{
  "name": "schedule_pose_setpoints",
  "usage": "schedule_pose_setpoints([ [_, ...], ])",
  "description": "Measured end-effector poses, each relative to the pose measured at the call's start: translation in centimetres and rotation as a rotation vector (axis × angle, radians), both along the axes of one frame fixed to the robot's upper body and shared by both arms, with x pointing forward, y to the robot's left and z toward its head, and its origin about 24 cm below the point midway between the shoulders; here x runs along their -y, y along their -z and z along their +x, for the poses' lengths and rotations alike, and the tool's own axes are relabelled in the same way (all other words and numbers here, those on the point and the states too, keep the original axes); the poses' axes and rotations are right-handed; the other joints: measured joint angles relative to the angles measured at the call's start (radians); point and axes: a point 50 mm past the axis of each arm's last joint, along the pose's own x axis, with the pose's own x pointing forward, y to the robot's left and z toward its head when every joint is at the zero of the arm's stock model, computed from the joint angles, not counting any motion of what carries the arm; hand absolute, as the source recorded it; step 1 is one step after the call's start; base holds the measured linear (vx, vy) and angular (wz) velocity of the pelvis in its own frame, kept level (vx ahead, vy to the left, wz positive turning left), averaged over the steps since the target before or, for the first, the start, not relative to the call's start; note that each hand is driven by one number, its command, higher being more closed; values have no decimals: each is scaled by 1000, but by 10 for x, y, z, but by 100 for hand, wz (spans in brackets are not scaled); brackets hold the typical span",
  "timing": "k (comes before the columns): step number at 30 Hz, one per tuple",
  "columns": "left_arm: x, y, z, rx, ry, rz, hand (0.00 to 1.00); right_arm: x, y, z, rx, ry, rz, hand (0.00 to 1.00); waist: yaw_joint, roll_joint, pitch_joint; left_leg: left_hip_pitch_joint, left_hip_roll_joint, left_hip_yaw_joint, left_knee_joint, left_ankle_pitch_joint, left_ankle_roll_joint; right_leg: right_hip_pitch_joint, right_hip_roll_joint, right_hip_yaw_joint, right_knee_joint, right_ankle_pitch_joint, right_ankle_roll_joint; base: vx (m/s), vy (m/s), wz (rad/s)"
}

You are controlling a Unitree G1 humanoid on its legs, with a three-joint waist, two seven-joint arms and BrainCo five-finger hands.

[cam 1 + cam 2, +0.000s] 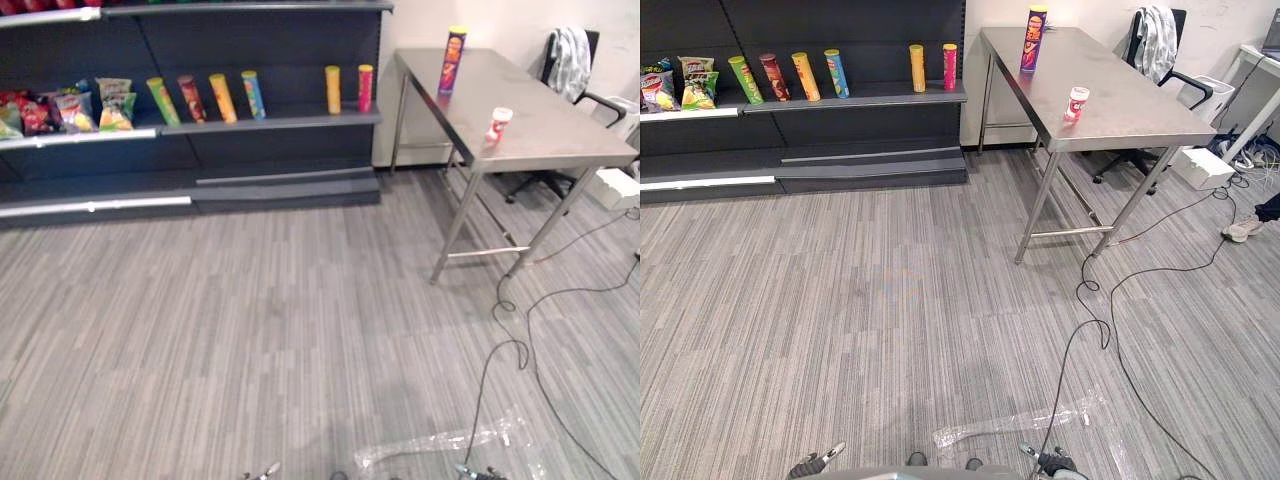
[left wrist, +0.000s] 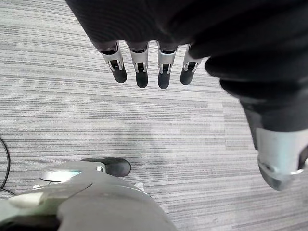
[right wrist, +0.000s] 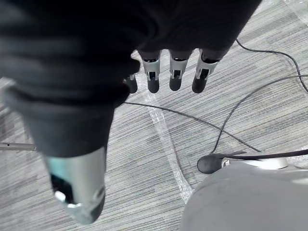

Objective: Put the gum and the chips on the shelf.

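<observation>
Chips can stands upright with the gum tub in front of it, both on the counter, well ahead and to the right. The right robot hand is on the nearer side. It and the left robot hand have straight fingers and hold nothing.

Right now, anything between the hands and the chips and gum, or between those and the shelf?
Nothing visible blocks either path. Left hand and right hand hang open, holding nothing; chips can and gum stand on the table, carpet runs from it to the shelf. A clear plastic strip lies on the floor ahead.
</observation>
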Motion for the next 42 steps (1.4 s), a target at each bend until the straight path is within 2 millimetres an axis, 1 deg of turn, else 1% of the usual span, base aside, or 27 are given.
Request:
schedule_pose_setpoints([
  [2, 0, 0, -1, -1, -9, 2, 0, -1, 0, 0, 0, 0, 3, 0, 0, 0, -1, 2, -3, -3, 0, 0, 1, 2, -3, -4, -1, 4, -6, 67, 11, 8],
  [3, 0, 0, -2, -3, -10, 2, 0, -2, 0, 0, 0, 0, 5, 0, 1, 0, -1, 5, -5, -3, 0, 6, 10, 3, -4, -4, -1, 5, -5, 93, 5, 5],
  [6, 0, 0, -4, -2, -39, -6, 0, -3, 0, 1, 1, 1, 7, 0, 0, -2, -1, 14, -10, -3, 1, 6, 10, 18, -8, -4, -12, 5, -5, 60, -5, 1],
  [15, 1, 1, -5, -6, -33, -6, 0, -3, 0, 1, 5, 2, 5, 0, 0, 3, -2, 32, -9, -3, 0, 6, 11, 34, -7, -8, -10, 5, -5, -34, -25, 1],
  [18, 1, 1, -5, -5, -32, -6, 0, -3, 0, -1, 2, 3, 4, 0, 0, 4, -2, 31, -8, -6, 0, 6, 10, 33, -7, -14, -11, 1, 2, -77, -26, 3],
  [24, 1, 1, -5, 1, -22, -4, 0, -3, 1, -5, 0, 19, 11, 0, 1, 3, -4, 27, -10, -7, 0, 4, 12, 32, -10, -16, -14, -1, -1, -29, -5, 0],
  [27, 1, 1, -5, 4, -22, -3, 0, -3, 1, -7, 0, 25, 11, 0, 1, 3, -7, 23, -12, -7, 0, 2, 14, 32, -12, -17, -15, 4, 6, 30, -5, 1],
  [29, 1, 1, -5, 5, -22, -3, 0, -3, 1, -8, 2, 25, 11, 0, 1, 2, -9, 24, -14, -7, 0, 3, 15, 33, -13, -19, -17, 8, 1, 61, -9, 2],
  [30, 1, 1, -5, 5, -22, -3, 0, -3, 1, -7, 3, 25, 10, 0, 1, 2, -9, 26, -15, -7, 0, 6, 20, 34, -14, -19, -17, 10, 2, 49, -12, 2],
  [42, 2, 1, -6, 3, -9, -3, 0, -3, 1, -9, 2, 24, 9, 0, 1, 5, -14, 35, -15, -6, 0, 9, 23, 38, -14, -21, -13, 9, 2, 7, -7, 0],
])
